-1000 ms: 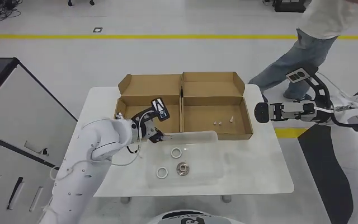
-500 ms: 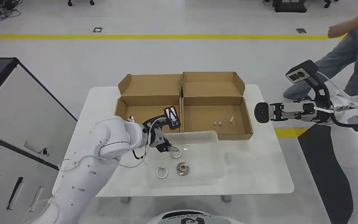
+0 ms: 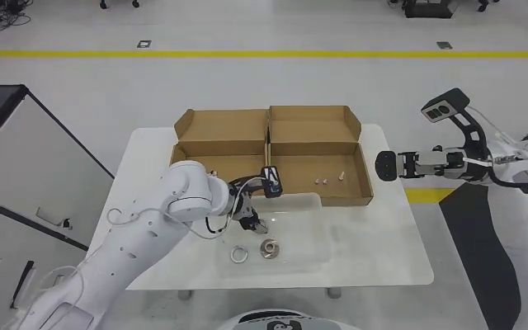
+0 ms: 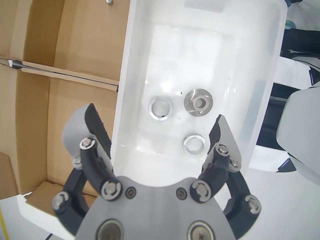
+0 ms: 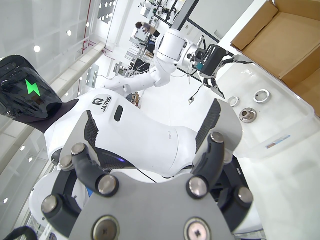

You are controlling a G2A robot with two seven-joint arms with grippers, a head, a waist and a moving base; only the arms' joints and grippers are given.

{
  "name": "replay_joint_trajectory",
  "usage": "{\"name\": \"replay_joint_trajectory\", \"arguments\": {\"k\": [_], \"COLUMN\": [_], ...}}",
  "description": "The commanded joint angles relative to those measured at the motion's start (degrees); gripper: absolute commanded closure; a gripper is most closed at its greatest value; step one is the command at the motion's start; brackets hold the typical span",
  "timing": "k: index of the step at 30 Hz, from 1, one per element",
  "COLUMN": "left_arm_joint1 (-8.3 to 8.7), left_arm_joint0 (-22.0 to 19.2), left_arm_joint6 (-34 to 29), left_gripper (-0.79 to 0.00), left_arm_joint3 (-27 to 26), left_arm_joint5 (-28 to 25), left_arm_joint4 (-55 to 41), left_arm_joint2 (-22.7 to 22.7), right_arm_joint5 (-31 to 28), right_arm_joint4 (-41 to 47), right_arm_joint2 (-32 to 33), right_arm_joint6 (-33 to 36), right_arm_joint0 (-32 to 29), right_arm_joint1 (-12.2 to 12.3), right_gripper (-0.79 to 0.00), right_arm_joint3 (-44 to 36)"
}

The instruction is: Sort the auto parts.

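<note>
A clear plastic bin point(image 4: 277, 51) holds two metal rings point(image 4: 150, 106) point(image 4: 185, 144) and a flanged hub point(image 4: 191, 101). My left gripper point(image 4: 155, 116) hangs open just above the bin's end, one finger outside the wall and one inside, with nothing held. From above, the left gripper point(image 3: 250, 219) sits over the bin's left part, near a ring point(image 3: 235, 255) and the hub point(image 3: 269, 247). Three bolts point(image 3: 330, 177) lie in the right cardboard box point(image 3: 318, 136). My right gripper point(image 3: 381, 165) is open and empty off the table's right edge.
An empty cardboard box point(image 3: 219, 136) stands beside the right one at the back of the white table point(image 3: 388, 247). Both boxes have raised flaps. The bin touches their front walls.
My left gripper has swung right, from the left box's front wall to above the bin. The right arm has stayed put.
</note>
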Motion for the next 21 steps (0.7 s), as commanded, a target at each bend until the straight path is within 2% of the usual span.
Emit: {"name": "replay_joint_trajectory", "arguments": {"k": [1,11,21], "left_arm_joint1": [0.45,1.24,0.48], "left_arm_joint0": [-1.6,-7.0,-8.6], "left_arm_joint6": [-0.5,-0.9,-1.2], "left_gripper": [-0.785,-0.785,-0.785], "left_arm_joint3": [0.5,4.1,6.4], "left_arm_joint5": [0.5,0.9,1.3], "left_arm_joint4": [-1.0,-4.3,-6.1], "left_arm_joint2": [1.9,9.9,13.6], "right_arm_joint5": [0.0,0.0,0.0], "right_arm_joint4": [0.0,0.0,0.0], "right_arm_joint2": [0.0,0.0,0.0], "right_arm_joint6": [0.0,0.0,0.0], "right_arm_joint0": [0.0,0.0,0.0], "right_arm_joint1": [0.0,0.0,0.0], "right_gripper": [-0.785,-0.785,-0.785], "right_arm_joint3": [0.0,0.0,0.0]}}
